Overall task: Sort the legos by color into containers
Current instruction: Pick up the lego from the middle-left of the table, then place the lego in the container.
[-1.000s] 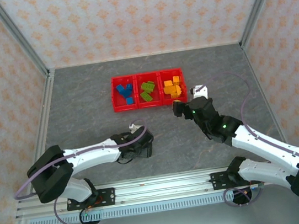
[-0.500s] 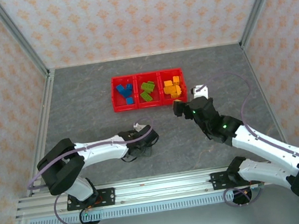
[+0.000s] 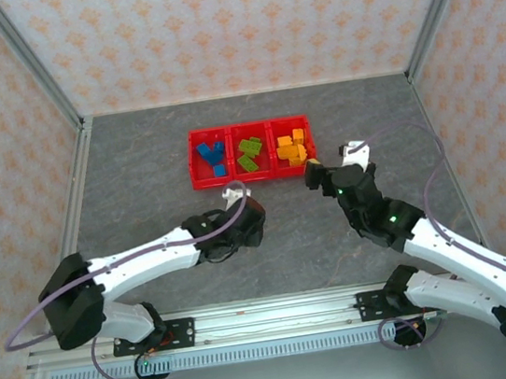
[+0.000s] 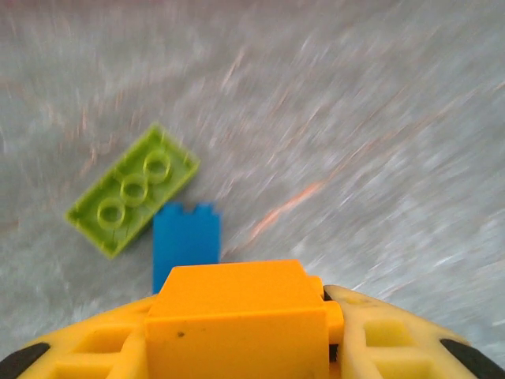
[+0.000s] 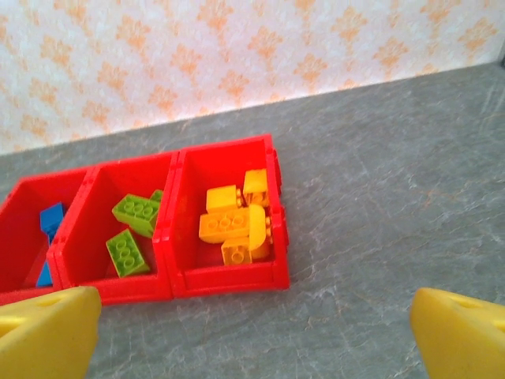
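beyond the orange lego, lime lego lies beside blue lego.

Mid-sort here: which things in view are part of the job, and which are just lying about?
Job: orange brick in the left gripper; lime brick and blue brick loose on the table; red tray with sorted blue bricks, green bricks, orange bricks; open right gripper.
Not the job: metal rail, patterned walls.

Grey marbled tabletop, pale walls with orange floral pattern, aluminium frame posts
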`<move>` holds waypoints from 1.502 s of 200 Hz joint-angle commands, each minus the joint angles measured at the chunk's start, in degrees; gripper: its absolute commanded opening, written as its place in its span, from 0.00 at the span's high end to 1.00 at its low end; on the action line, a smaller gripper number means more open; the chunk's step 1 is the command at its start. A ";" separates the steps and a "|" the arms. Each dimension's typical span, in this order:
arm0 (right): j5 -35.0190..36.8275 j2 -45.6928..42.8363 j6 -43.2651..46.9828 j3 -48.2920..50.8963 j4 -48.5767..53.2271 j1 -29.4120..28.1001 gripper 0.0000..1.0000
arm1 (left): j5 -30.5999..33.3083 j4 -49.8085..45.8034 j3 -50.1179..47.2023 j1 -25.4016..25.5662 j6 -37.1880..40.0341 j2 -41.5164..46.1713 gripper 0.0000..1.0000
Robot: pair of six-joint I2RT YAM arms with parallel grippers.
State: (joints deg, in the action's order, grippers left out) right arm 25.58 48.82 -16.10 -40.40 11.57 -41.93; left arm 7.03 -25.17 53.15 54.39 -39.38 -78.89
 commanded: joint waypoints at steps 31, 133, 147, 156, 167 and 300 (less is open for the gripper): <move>8.00 -5.98 -1.31 -0.23 3.02 0.27 0.00 | 16.26 9.70 14.01 -2.04 5.43 -2.20 0.69; 11.28 -14.39 -2.56 -1.60 12.59 0.27 0.00 | 7.14 12.12 57.57 -12.27 17.81 -40.89 0.69; 11.75 -15.84 -2.66 -1.70 13.71 0.28 0.00 | 7.73 12.88 60.35 -12.68 18.28 -44.45 0.69; 12.03 -16.60 -2.44 -1.61 14.08 0.27 0.00 | 7.50 13.45 61.42 -13.03 18.29 -46.24 0.69; 12.44 -17.54 -2.14 -1.52 14.42 0.27 0.00 | 6.63 13.52 62.64 -13.58 17.91 -48.11 0.69; 13.10 -18.06 -2.05 -2.16 15.19 0.27 0.00 | -0.32 14.40 67.13 -17.32 15.22 -53.70 0.19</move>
State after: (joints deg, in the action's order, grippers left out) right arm 36.67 30.89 -17.82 -40.99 25.43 -41.93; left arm 6.42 -12.03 119.55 37.54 -24.34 -134.41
